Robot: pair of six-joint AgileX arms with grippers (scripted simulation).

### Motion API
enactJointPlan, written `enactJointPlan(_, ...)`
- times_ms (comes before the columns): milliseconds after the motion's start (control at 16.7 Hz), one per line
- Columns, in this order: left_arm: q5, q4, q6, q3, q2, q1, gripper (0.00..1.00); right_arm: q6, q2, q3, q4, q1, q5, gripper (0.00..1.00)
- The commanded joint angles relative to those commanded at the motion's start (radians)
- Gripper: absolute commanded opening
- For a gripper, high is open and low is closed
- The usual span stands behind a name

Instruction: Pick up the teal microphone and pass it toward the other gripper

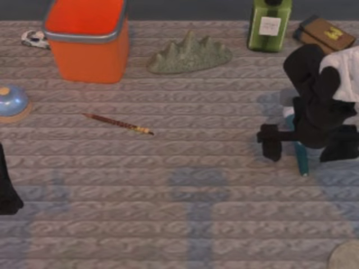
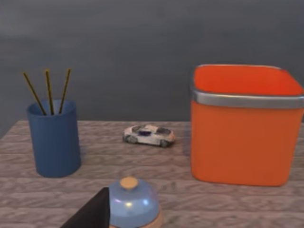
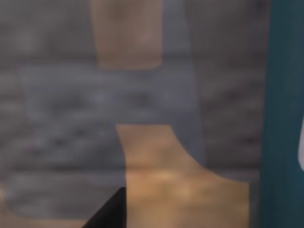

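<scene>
The teal microphone (image 1: 302,159) lies on the table at the right, its slim handle pointing toward the front edge and its head hidden under my right arm. My right gripper (image 1: 305,144) hovers low over it, open, with one black finger (image 1: 272,142) to the left of the handle and the other to its right. In the right wrist view the teal handle (image 3: 285,118) fills one edge, and a single black fingertip (image 3: 111,211) shows well apart from it. My left gripper (image 1: 8,193) stays parked at the left edge.
A brown-red pencil (image 1: 118,124) lies left of centre. At the back are an orange bucket (image 1: 90,50), toy car (image 1: 35,39), grey-green rock model (image 1: 189,54), green bottle (image 1: 270,25) and brown book (image 1: 326,32). A blue bell (image 1: 10,102) sits far left. A blue pencil cup (image 2: 53,137) stands beyond it.
</scene>
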Motion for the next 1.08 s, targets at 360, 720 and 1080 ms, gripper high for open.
enactJointPlan(360, 0.0, 0.0, 0.0, 0.0, 0.0, 0.0, 1.0, 0.0, 0.0, 0.0, 0.0, 0.0, 0.0, 0.0)
enactJointPlan(720, 0.0, 0.0, 0.0, 0.0, 0.0, 0.0, 1.0, 0.0, 0.0, 0.0, 0.0, 0.0, 0.0, 0.0)
enactJointPlan(1080, 0.0, 0.0, 0.0, 0.0, 0.0, 0.0, 1.0, -0.038, -0.081, 0.004, 0.083, 0.004, -0.021, 0.0)
